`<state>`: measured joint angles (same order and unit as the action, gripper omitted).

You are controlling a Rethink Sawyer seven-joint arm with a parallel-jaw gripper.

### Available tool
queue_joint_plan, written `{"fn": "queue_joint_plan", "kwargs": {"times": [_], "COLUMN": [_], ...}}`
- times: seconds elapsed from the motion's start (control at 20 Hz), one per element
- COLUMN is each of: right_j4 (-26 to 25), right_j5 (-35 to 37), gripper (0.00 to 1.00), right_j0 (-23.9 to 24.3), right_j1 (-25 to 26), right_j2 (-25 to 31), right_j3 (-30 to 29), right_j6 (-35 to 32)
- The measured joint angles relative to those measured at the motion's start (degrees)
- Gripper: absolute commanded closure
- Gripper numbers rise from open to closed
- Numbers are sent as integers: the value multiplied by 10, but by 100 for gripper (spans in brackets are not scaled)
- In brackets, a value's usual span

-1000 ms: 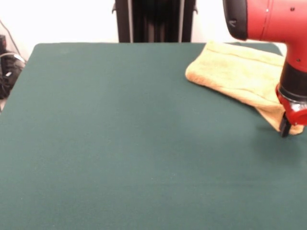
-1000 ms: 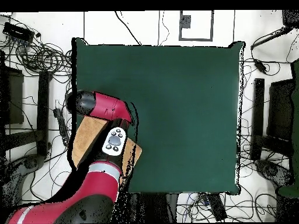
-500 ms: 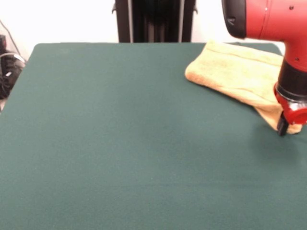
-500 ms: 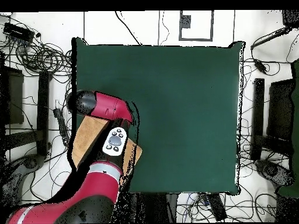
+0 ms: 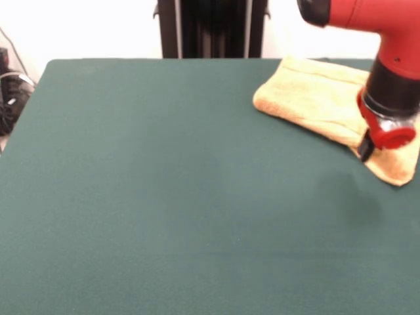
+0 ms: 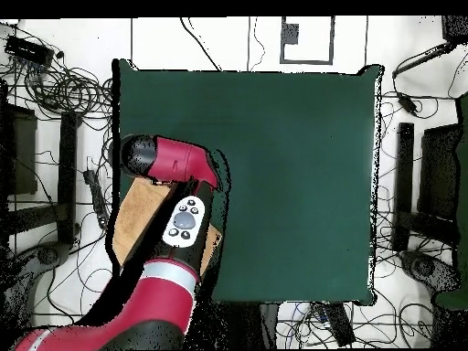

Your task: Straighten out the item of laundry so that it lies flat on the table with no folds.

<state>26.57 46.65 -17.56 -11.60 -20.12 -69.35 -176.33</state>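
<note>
Hanging over the folded towel [image 5: 328, 102] at a far corner of the table [image 5: 164, 197], the gripper [image 5: 365, 150] (open or closed, I cannot tell) is above its near edge, the towel's long axis slanting along the table's edge.

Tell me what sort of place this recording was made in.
Most likely a robotics lab or test cell: a green-felt table with loose cables and black stands on the floor around it, and a red arm working over a towel.
</note>
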Motion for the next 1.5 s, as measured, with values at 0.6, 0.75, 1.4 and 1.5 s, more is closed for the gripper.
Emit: {"fn": "queue_joint_plan", "kwargs": {"times": [0.6,0.75,1.4,1.5], "right_j4": [-42,-30,23,39], "right_j5": [48,10,-2,-2], "gripper": [100,0,0,0], "right_j0": [50,38,-11,-17], "right_j1": [-32,-25,-2,3], "right_j2": [-13,-13,-14,-14], "right_j3": [25,25,29,30], "right_j6": [0,0,-11,-18]}}
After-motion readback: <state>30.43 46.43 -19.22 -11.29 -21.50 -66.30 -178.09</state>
